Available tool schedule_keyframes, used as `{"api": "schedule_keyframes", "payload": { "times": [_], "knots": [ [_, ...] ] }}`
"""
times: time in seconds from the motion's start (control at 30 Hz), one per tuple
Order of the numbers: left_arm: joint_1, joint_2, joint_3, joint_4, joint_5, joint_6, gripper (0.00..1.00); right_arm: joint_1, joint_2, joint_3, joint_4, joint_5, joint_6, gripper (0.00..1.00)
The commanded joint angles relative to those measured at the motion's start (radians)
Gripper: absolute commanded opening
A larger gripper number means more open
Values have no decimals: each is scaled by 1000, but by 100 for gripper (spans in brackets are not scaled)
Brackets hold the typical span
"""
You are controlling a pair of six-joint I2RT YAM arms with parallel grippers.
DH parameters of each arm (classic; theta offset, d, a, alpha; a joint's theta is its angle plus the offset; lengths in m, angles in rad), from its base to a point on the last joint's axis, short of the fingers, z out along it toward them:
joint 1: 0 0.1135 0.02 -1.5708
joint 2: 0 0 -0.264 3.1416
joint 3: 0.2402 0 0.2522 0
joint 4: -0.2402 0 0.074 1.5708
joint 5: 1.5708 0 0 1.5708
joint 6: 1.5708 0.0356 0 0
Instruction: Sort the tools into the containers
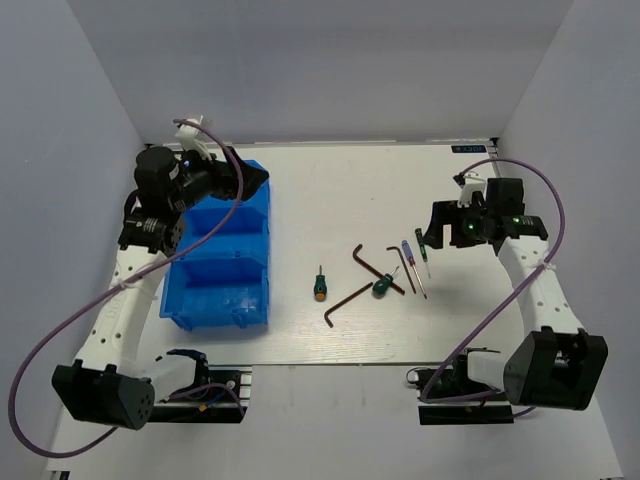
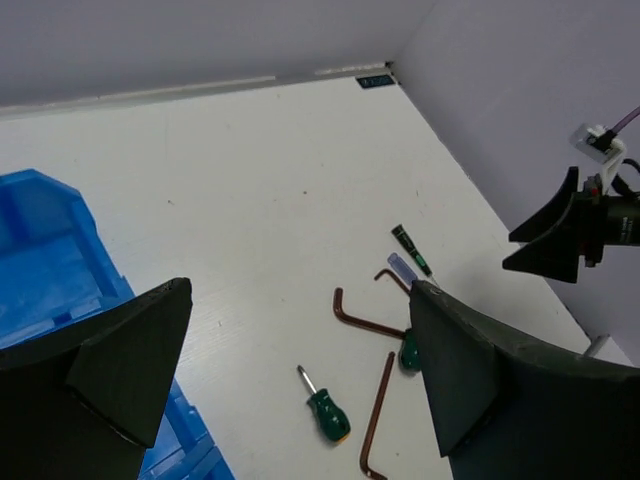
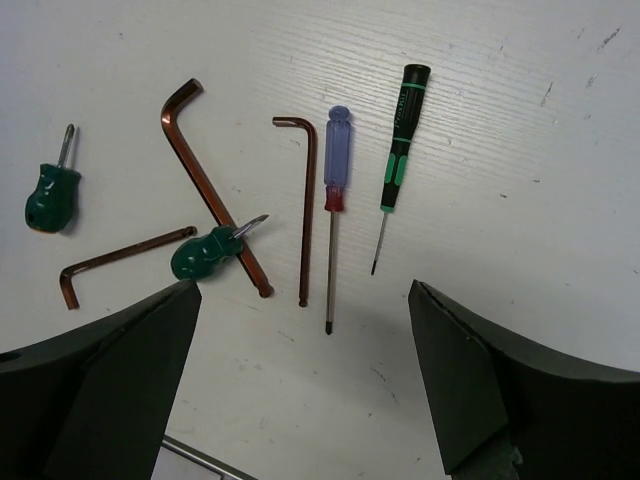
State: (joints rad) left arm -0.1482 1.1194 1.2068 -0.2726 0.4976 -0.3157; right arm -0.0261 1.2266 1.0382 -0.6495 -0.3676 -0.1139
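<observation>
The tools lie loose on the white table, right of centre. One stubby green-handled screwdriver (image 1: 320,286) lies alone. A second one (image 3: 205,252) rests across a brown hex key (image 3: 215,190). Another hex key (image 3: 120,262) and a thinner one (image 3: 303,210) lie beside it. A blue-handled precision screwdriver (image 3: 335,180) and a green-and-black one (image 3: 398,150) lie to the right. The blue bin unit (image 1: 222,262) stands at the left. My left gripper (image 1: 250,180) is open and empty above the bin's far end. My right gripper (image 1: 438,226) is open and empty, held above the table right of the tools.
Purple cables loop from both arms. White walls close in the table at the back and sides. A metal rail (image 1: 330,365) runs along the table's near edge. The right gripper also shows in the left wrist view (image 2: 560,235).
</observation>
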Motion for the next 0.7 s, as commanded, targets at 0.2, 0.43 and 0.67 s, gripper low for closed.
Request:
{"api": "schedule_keyframes", "payload": {
  "times": [0.2,0.43,0.67],
  "knots": [
    [-120,221,114,-200,-33,118,100,-3,-79,-24,25,-65,-70,91],
    [-301,376,177,-306,-180,207,86,-5,-52,-7,-53,-79,-161,38],
    [-579,536,142,-375,-436,116,21,-3,-75,-42,-154,39,-208,73]
  ]
}}
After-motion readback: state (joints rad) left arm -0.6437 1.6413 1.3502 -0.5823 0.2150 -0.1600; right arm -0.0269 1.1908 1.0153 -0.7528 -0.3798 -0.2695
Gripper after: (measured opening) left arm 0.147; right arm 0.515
